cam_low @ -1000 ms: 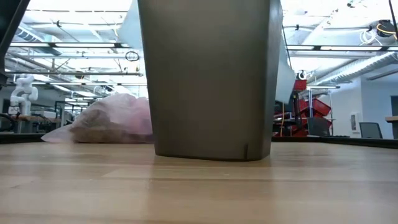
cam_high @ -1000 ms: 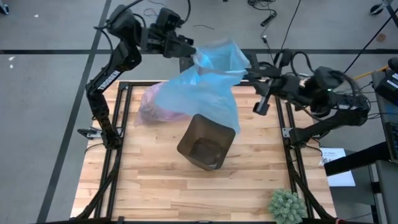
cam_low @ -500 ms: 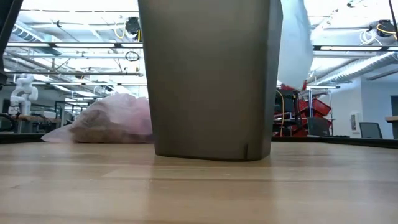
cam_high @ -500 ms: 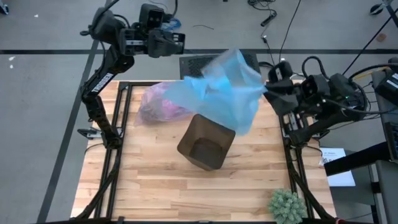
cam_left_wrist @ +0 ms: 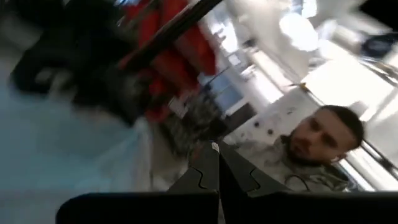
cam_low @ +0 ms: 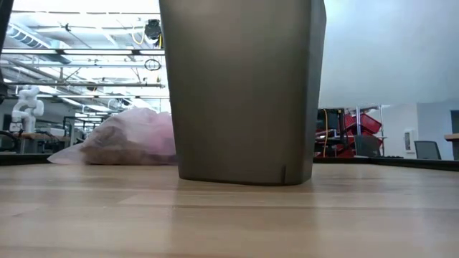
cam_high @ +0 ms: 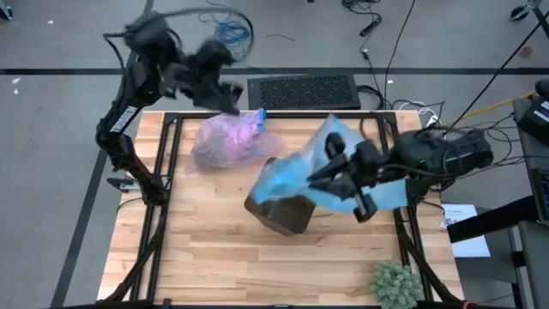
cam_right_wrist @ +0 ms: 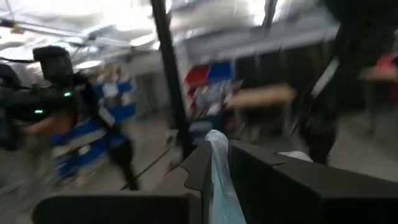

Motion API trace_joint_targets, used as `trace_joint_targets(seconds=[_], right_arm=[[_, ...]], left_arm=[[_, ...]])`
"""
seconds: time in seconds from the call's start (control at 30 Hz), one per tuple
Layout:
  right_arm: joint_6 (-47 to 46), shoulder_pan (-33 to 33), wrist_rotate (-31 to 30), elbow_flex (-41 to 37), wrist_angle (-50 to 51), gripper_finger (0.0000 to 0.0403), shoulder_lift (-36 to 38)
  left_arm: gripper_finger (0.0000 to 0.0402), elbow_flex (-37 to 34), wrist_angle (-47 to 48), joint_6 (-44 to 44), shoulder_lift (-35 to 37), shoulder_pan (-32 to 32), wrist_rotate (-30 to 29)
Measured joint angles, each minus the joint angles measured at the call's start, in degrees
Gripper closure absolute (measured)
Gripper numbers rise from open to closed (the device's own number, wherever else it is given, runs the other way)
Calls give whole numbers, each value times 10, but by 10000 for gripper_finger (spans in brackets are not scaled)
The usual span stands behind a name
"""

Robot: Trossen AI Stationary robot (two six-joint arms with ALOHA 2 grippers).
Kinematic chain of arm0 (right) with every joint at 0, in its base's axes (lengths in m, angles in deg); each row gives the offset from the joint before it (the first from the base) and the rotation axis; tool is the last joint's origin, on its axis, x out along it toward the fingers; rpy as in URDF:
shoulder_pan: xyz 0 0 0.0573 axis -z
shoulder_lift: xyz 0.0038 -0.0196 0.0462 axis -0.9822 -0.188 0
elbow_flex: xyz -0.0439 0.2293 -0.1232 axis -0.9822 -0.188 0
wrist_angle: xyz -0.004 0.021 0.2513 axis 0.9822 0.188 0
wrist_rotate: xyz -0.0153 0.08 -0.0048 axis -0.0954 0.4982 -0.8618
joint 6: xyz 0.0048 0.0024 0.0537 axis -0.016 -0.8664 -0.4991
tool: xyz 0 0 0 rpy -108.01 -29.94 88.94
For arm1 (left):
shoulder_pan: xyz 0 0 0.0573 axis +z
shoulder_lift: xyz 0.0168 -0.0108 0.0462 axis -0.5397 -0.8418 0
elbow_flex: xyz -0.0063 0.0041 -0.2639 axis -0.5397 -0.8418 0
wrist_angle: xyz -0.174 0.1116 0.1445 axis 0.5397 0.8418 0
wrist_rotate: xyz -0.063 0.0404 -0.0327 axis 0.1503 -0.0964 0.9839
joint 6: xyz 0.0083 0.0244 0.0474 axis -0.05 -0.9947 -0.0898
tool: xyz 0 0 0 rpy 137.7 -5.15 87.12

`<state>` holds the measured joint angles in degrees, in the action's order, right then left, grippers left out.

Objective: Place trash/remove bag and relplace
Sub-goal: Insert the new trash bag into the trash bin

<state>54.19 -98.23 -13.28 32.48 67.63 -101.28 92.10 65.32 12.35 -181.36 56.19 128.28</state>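
Replacement step in hand: light blue plastic bag (cam_high: 300,176) is grasped by the right tool (cam_high: 336,169) over the bin (cam_high: 276,206), left tool (cam_high: 225,94) clenched empty, filled lavender-pink bag (cam_high: 225,142) lies behind on the surface (cam_high: 214,249); next, bag mouth should be spread over the rim.

So the bin (cam_high: 281,210) sits about mid-table (cam_high: 206,257), with the filled bag (cam_high: 223,142) lying behind it toward the left rear. A second plastic bag (cam_high: 313,167) drapes over the bin's right side, pinched in the right gripper (cam_high: 343,176). The left gripper (cam_high: 225,96) hangs past the back-left edge. The plant (cam_high: 396,283) is at the front-right corner.
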Motion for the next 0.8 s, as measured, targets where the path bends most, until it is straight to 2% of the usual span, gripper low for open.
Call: trace_joint_targets(seconds=[0.1,0.17,0.27,0.33,0.43,0.6,0.7,0.8], right_arm=[[-34,-9,15,0,21,355,-11],[-41,-22,16,0,21,355,-14],[-40,-44,13,0,22,355,-15],[-38,-54,2,0,27,355,-15],[-36,-61,-1,0,33,355,-15],[-29,-62,-3,0,72,355,-15],[31,-67,-29,0,111,356,-15],[143,-86,-89,0,172,362,-15]], left_arm=[[402,0,242,-116,8,-17,-34],[402,0,398,-203,12,-27,-110],[402,-1,551,-313,13,-36,-207],[401,-6,570,-321,13,-44,-221],[397,-9,534,-277,4,-74,-209],[349,-9,470,-244,-19,-136,-205],[310,-9,454,-240,-38,-167,-198],[275,-10,456,-264,-63,-189,-179]])
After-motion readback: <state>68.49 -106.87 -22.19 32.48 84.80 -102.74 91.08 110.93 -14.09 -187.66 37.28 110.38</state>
